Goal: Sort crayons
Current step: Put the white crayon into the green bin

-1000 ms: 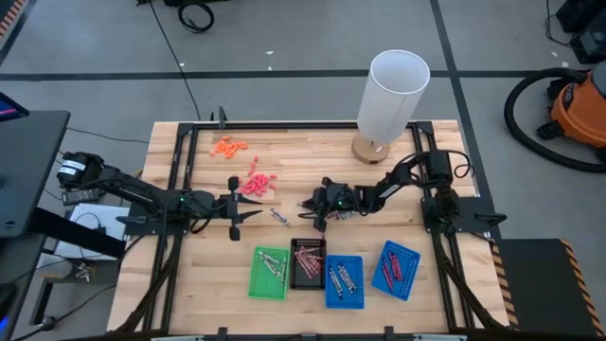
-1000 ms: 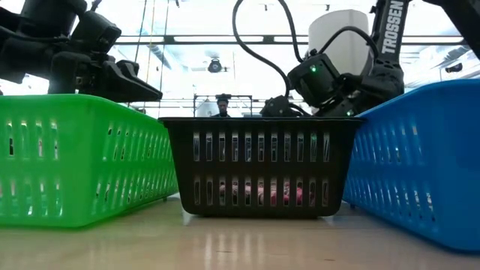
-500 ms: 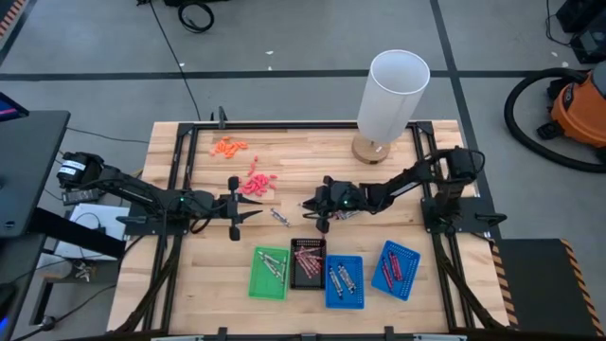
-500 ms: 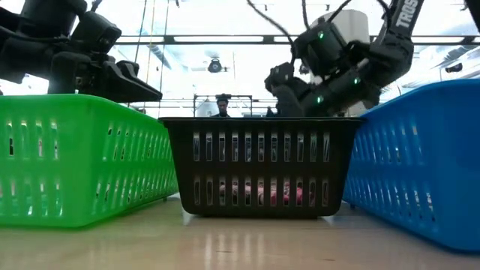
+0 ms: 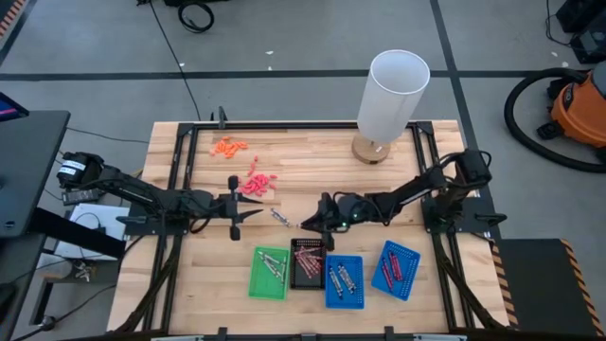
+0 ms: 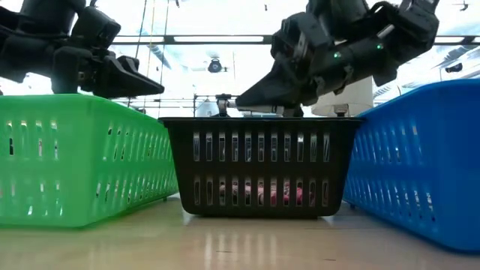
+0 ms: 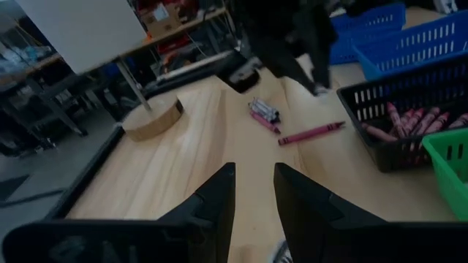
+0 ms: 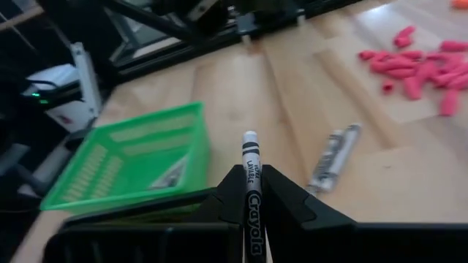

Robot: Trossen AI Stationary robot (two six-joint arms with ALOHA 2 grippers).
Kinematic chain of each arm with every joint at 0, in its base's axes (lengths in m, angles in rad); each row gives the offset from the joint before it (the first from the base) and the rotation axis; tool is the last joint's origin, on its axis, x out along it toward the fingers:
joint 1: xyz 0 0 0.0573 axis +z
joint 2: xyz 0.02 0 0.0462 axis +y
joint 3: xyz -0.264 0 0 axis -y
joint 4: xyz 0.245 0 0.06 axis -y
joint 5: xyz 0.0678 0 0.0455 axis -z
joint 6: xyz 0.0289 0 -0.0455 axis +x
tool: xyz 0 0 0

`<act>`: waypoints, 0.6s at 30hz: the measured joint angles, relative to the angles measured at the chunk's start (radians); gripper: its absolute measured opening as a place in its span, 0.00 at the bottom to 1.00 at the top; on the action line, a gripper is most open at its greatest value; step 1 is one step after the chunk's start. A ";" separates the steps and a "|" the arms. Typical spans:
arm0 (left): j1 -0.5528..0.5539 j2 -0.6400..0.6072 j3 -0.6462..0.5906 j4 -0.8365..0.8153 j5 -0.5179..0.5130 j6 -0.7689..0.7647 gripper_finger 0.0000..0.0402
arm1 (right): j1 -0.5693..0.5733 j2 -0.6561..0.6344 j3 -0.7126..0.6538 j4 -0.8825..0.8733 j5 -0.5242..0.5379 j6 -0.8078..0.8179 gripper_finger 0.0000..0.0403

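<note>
R gripper pinches grey crayon at lower shaft. Light, stiff, waxy; likely snaps if squeezed, so grip mid-shaft. L gripper parted, empty.

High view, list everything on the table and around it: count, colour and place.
Trays: four along the near edge, green, black, two blue.
Crayons: several in the trays; loose ones mid-table; one grey crayon in the right gripper.
Pink bits: cluster, centre-left.
Orange bits: cluster, far left.
Lamp: one, white shade, far side.
Vacuum: one, orange, on the floor.
Left gripper: open, idle.
Right gripper: above the black tray.
</note>
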 joint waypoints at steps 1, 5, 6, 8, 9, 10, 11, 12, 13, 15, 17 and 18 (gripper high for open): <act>0.000 0.000 0.000 0.013 0.000 0.012 0.26 | 0.011 0.000 0.001 0.000 0.002 0.010 0.10; 0.000 0.000 0.000 0.059 0.000 0.040 0.26 | 0.055 0.001 0.001 0.047 0.031 0.042 0.10; 0.001 0.000 0.000 0.067 0.000 0.047 0.26 | 0.067 0.001 0.003 0.053 0.042 0.044 0.10; 0.001 0.000 0.000 0.082 0.000 0.059 0.26 | 0.090 0.001 0.018 0.039 0.075 0.039 0.10; 0.001 0.000 0.000 0.090 0.000 0.060 0.26 | 0.101 0.002 0.029 0.037 0.090 0.029 0.10; 0.001 0.000 0.000 0.096 0.000 0.061 0.26 | 0.111 0.004 0.043 0.038 0.103 0.012 0.10; 0.001 0.000 0.000 0.101 0.000 0.067 0.26 | 0.121 0.014 0.061 0.046 0.119 -0.002 0.10; 0.001 0.000 0.000 0.104 0.000 0.072 0.26 | 0.131 0.020 0.079 0.042 0.130 -0.023 0.10; 0.001 0.000 0.000 0.108 0.000 0.074 0.26 | 0.138 0.030 0.094 0.033 0.137 -0.043 0.10; 0.001 0.000 0.000 0.108 0.000 0.074 0.26 | 0.147 0.065 0.146 0.036 0.137 -0.074 0.10; 0.001 0.000 0.000 0.111 0.000 0.074 0.26 | 0.153 0.100 0.195 0.027 0.136 -0.098 0.10; 0.001 0.000 0.000 0.109 0.000 0.074 0.26 | 0.154 0.121 0.219 0.022 0.132 -0.108 0.10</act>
